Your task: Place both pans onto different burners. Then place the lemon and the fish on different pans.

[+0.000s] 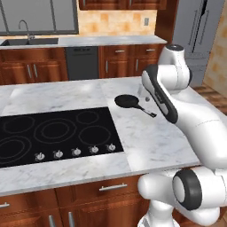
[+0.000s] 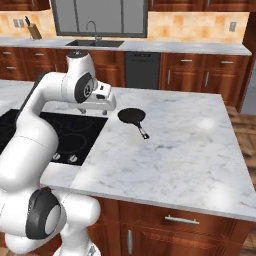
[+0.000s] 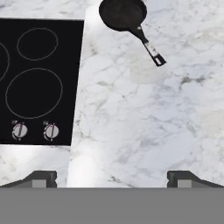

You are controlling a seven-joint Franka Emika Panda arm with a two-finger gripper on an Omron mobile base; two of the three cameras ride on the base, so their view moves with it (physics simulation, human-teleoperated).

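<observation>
Your gripper hangs with jaws wide apart and nothing in them over bare marble counter, and the pan lies ahead of it just right of the cooktop, handle angled back toward you.

Left base view looks forward-down from behind the arm's left, right base view from its right, both sharing the white marble island counter and flat black glass cooktop; hand view looks closely down onto them.
</observation>
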